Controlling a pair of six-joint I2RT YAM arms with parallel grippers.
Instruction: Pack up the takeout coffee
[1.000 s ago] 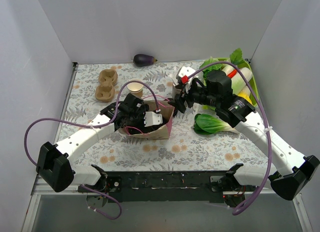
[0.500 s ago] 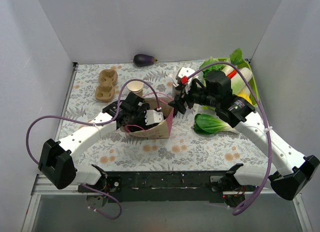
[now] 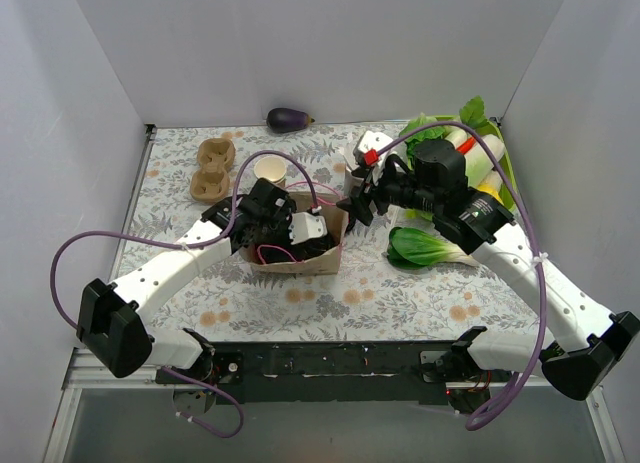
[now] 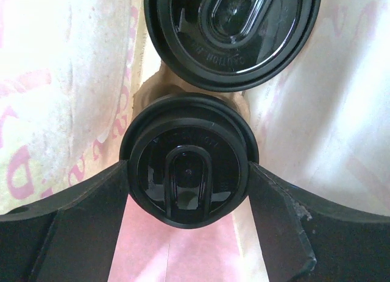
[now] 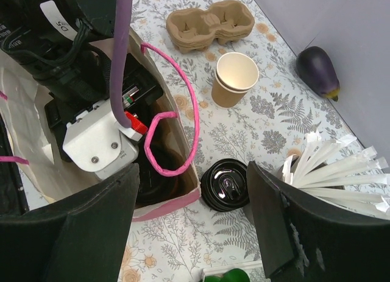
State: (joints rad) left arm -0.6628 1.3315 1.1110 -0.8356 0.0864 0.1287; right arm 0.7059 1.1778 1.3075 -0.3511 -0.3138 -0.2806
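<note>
The takeout coffee (image 4: pixel 187 163), seen from above as a round black lid, sits between my left gripper's (image 4: pixel 187 172) black fingers inside the paper bag (image 4: pixel 61 81). Both fingers are opening at the lid's sides. A second black-lidded cup (image 4: pixel 231 32) stands just beyond it in the bag. In the top view the left gripper (image 3: pixel 300 233) is down in the pink-handled bag (image 3: pixel 300 261). My right gripper (image 3: pixel 358 208) hangs open beside the bag's right edge, holding nothing, above a stack of loose black lids (image 5: pixel 226 184).
Stacked empty kraft cups (image 3: pixel 270 170) and a pulp cup carrier (image 3: pixel 212 169) lie behind the bag. A cup of white sticks (image 5: pixel 332 166) stands right of the lids. An eggplant (image 3: pixel 289 119) lies at the back wall, a green vegetable tray (image 3: pixel 505 163) and bok choy (image 3: pixel 425 246) at the right.
My left gripper has opened a little wider around the cup in the bag. The right arm has barely moved.
</note>
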